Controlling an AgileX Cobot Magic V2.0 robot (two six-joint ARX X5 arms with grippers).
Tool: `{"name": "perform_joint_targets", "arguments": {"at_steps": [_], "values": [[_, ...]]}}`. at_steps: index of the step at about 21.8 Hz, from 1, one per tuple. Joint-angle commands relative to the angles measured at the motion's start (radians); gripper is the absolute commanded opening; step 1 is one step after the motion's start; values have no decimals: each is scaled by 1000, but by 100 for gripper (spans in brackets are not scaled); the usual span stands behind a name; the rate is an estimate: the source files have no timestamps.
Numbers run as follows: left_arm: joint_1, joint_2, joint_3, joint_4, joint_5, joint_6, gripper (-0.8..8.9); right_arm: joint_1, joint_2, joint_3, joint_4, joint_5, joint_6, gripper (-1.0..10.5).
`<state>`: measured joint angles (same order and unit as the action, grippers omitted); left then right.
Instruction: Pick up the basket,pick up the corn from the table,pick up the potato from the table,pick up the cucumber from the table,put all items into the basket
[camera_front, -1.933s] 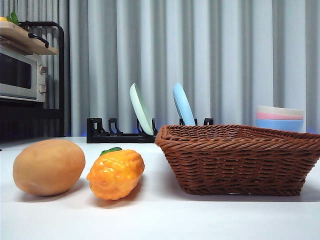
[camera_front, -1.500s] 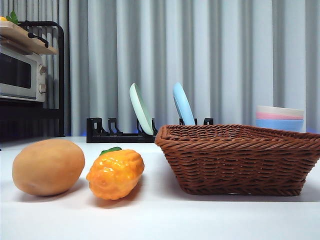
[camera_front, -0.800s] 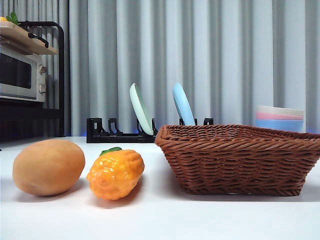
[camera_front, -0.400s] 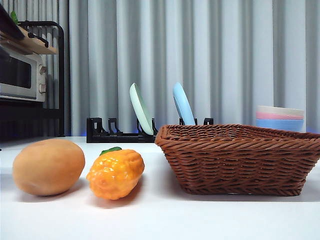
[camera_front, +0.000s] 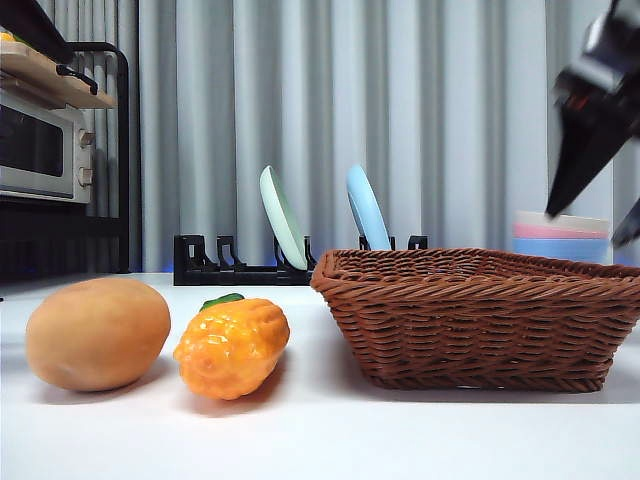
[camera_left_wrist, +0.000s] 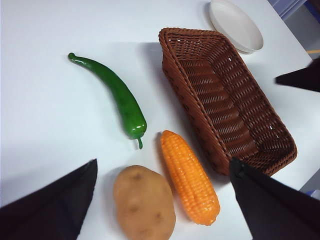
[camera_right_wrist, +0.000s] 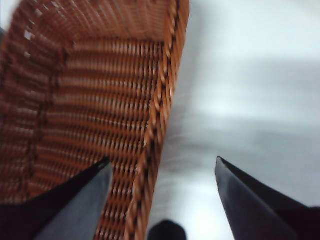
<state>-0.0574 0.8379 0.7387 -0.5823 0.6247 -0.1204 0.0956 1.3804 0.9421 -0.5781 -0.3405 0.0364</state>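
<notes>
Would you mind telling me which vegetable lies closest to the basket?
The corn, bumpy and orange-yellow, lies right beside the basket; the potato and green pepper lie farther off.

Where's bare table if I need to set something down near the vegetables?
Bare table lies beyond the green pepper, away from the basket. Crowded: potato, corn and basket wall sit close together. Basket floor is bare; right gripper hovers open over its rim.

Both pincers have plain black, wedge-shaped jaws tapering to points.
</notes>
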Motion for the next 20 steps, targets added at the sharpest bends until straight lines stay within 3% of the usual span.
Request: {"name": "perform_joint_targets", "arguments": {"at_steps": [1,4,8,11,15,20], "values": [[-3,0,3,10,5,8,440,16,95,19,14,-2,-8,344],[-3,0,3,14,5,-11,440,32,165,21,40,-3,-8,318],[-10,0,3,37,4,-16,440,43,197,21,44,-41,-7,-22],[-30,10,3,103,-1,-49,439,42,164,28,43,-138,40,-12],[-117,91,9,193,-47,-85,439,42,23,29,22,-132,74,-12],[-266,344,153,191,-246,-75,439,42,-236,30,20,-129,98,-12]]}}
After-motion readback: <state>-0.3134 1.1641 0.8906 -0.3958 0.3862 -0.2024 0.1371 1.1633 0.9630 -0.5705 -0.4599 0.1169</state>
